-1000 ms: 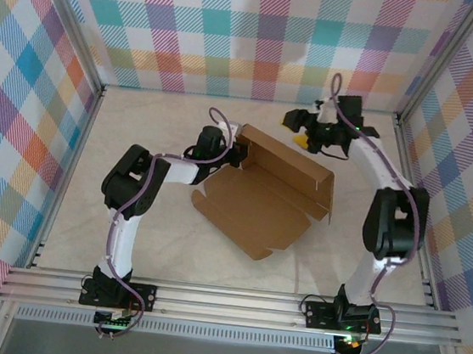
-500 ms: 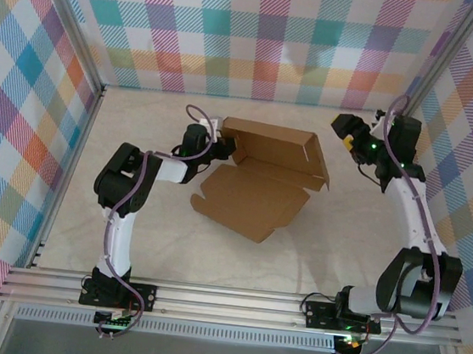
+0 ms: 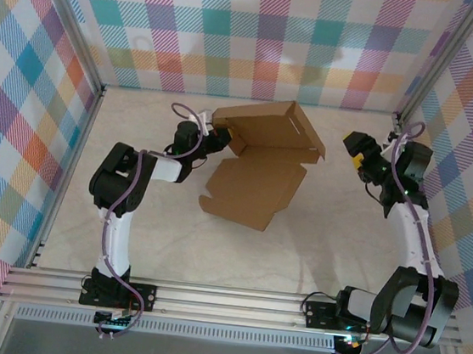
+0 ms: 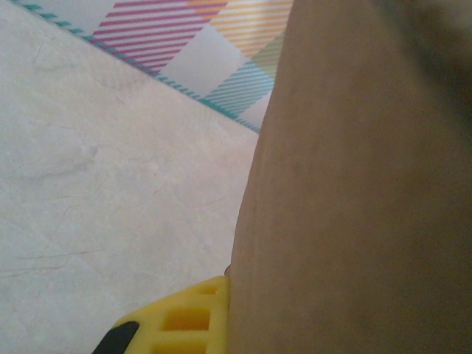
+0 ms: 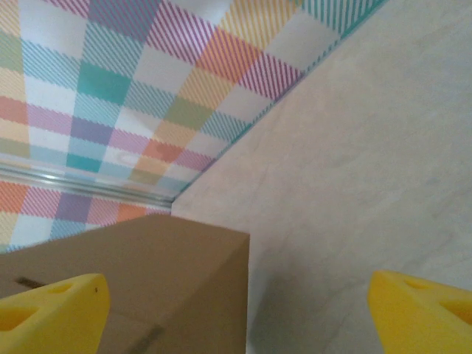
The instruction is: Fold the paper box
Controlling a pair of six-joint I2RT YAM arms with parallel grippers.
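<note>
The paper box point(image 3: 257, 179) is a brown cardboard sheet, partly folded, lying at the back middle of the table. Its flat panel points toward me and its raised walls point(image 3: 268, 125) stand behind. My left gripper point(image 3: 214, 136) is shut on the box's left wall. In the left wrist view the cardboard point(image 4: 354, 184) covers the right half, with one yellow finger point(image 4: 184, 321) pressed against it; the other finger is hidden behind it. My right gripper point(image 3: 355, 148) hangs open to the right of the box, apart from it. Its own view has a box corner point(image 5: 147, 280) at lower left between wide-spread fingertips point(image 5: 44, 313).
Plaid cloth walls point(image 3: 278, 36) close in the back and both sides. Aluminium rails point(image 3: 231, 300) run along the near edge by the arm bases. Bare pale tabletop point(image 3: 314, 246) lies in front of and to the right of the box.
The left gripper has carried the box back and left, turning it. The right arm has swung away from the box to the right side of the table.
</note>
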